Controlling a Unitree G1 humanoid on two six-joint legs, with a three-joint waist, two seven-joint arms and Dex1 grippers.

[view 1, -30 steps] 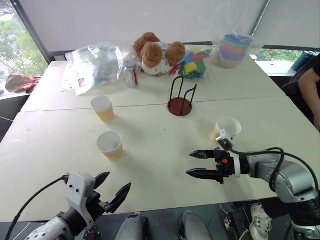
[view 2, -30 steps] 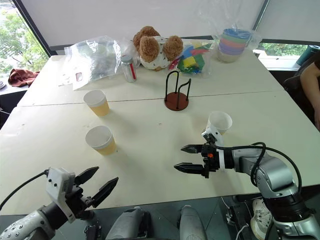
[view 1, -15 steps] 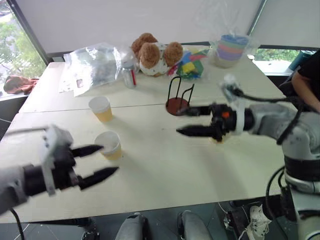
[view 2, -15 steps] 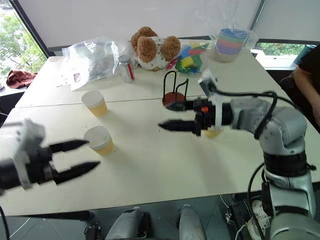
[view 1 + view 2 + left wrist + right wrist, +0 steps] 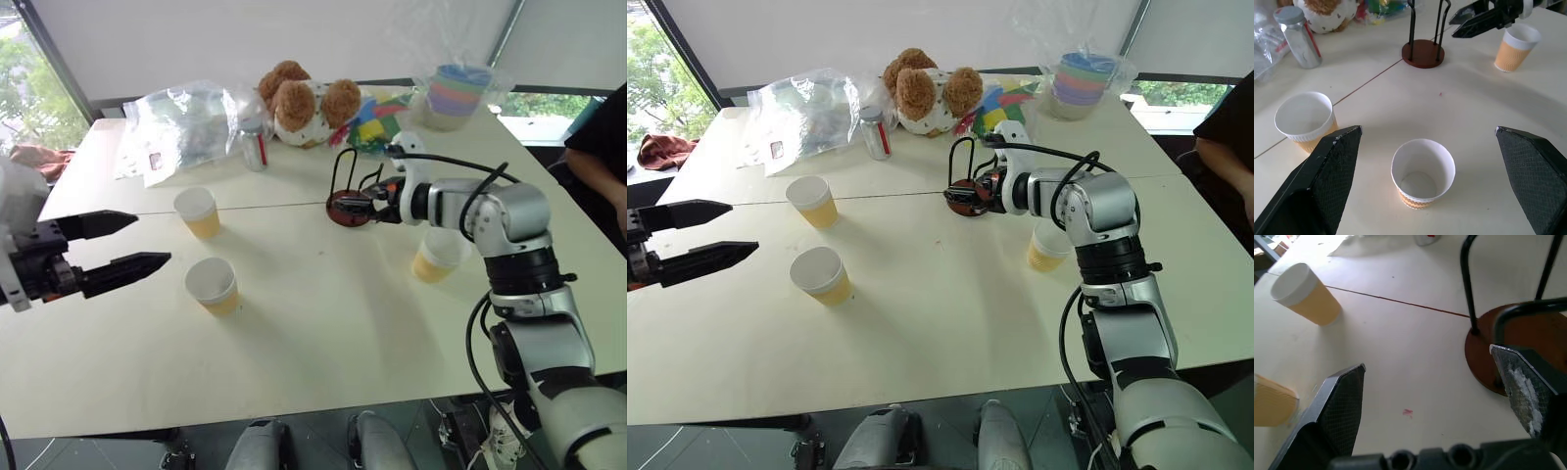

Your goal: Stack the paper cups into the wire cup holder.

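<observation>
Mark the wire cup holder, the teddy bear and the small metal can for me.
wire cup holder (image 5: 1423, 53), left wrist view, on its round red-brown base.
teddy bear (image 5: 924, 91), right eye view, on its brown head.
small metal can (image 5: 256, 149), left eye view, on its silver side.

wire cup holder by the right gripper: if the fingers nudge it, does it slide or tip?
The wire cup holder is probably light: thin black wire loops on a small round base, nothing in it. A nudge low at the base likely slides it across the smooth table. A push high on the loops seems likelier to tip it, since it stands tall for its narrow base.
</observation>
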